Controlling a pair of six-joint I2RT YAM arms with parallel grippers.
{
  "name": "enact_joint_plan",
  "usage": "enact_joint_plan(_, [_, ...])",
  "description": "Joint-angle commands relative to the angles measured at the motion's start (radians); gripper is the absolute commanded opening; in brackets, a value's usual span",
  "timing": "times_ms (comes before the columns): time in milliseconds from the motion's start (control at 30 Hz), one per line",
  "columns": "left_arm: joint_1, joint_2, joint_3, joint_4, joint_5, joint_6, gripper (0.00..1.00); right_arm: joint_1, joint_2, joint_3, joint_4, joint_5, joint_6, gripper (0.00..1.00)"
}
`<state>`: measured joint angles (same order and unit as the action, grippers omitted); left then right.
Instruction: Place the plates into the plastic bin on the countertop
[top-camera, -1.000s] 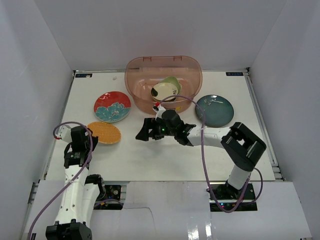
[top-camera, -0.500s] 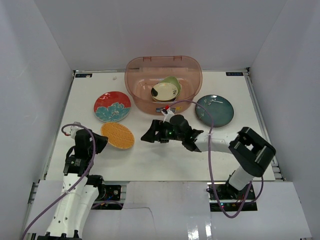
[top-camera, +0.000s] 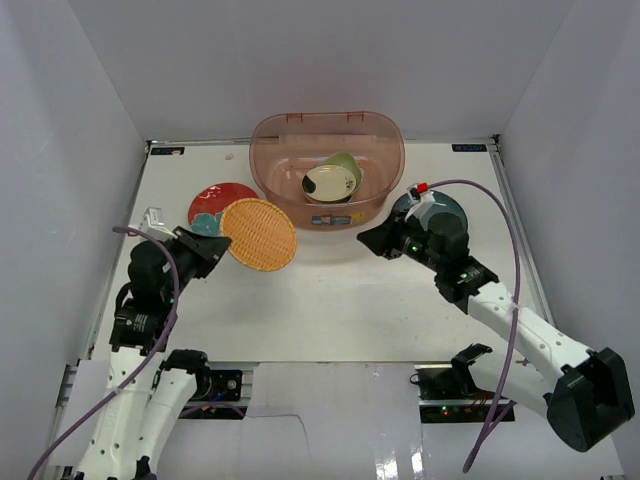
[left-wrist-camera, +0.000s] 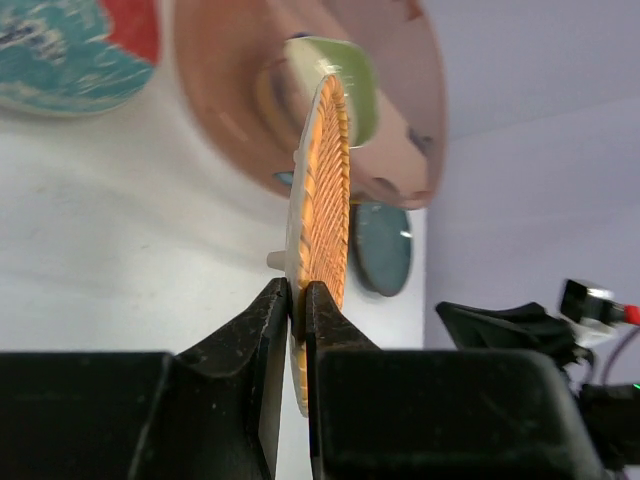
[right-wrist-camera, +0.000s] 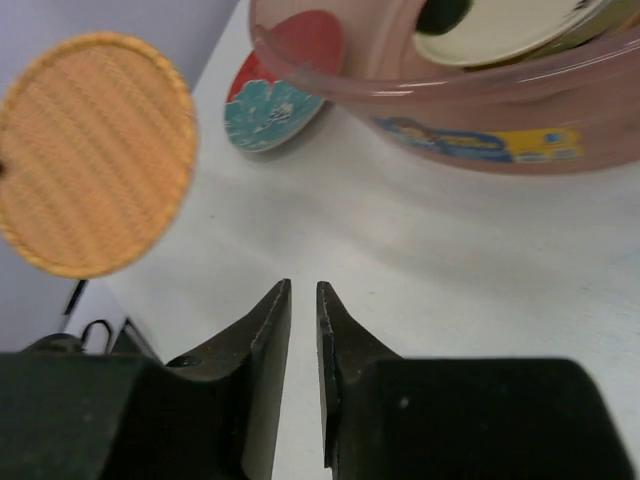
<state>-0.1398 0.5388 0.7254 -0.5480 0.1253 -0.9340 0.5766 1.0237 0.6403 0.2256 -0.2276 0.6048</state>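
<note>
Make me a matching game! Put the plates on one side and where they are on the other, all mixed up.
Plates:
1. orange plate
2. red plate
3. teal plate
4. cream plate

Places:
A. in the bin
B. on the counter, left of the bin
C. held up in the left claw
D. on the counter, right of the bin

Pairs: 1-C, 2-B, 3-D, 4-A

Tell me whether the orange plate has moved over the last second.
Yes. Held by the left gripper, the orange plate moved rightward, from the red plate's near side toward the plastic bin.
</note>
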Motion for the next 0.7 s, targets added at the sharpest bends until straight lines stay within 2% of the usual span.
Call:
enact_joint_plan(0, [-0.009, 0.026, 0.115, 0.178, 0.127, -0.025, 0.0, -0.093, -0.072, -0.01, -0.16, -0.002, -0.112, 0.19])
enact_joint_plan(67, [-0.009, 0.052, 0.134, 0.247, 0.161, -0.061, 0.0, -0.115, -0.079, 0.013, -0.193, 0.002, -0.152, 0.17])
enact_joint_plan(167, [-0.009, 0.156, 0.127, 0.492, 0.246, -0.153, 0.0, -0.165, -0.062, 0.058, -0.21, 0.022, -0.175, 0.17])
enact_joint_plan(367, [-0.032, 0.516, 0.25, 0.806, 0.303, -0.223, 0.0, -0.244, -0.054, 0.065, -0.192, 0.01, -0.172, 0.16])
enact_joint_plan(500, [-0.075, 0.771, 0.382, 0.924, 0.286, -0.218, 0.0, -0.261, -0.051, 0.07, -0.186, 0.011, -0.184, 0.17])
enact_joint_plan(533, [-0.083, 0.871, 0.413, 0.934, 0.278, -0.21, 0.0, -0.262, -0.051, 0.068, -0.184, 0.017, -0.188, 0.17])
enact_joint_plan(667, [-0.106, 1.109, 0.567, 0.97, 0.28, -0.21, 0.0, -0.267, -0.042, 0.064, -0.181, 0.017, -0.189, 0.19])
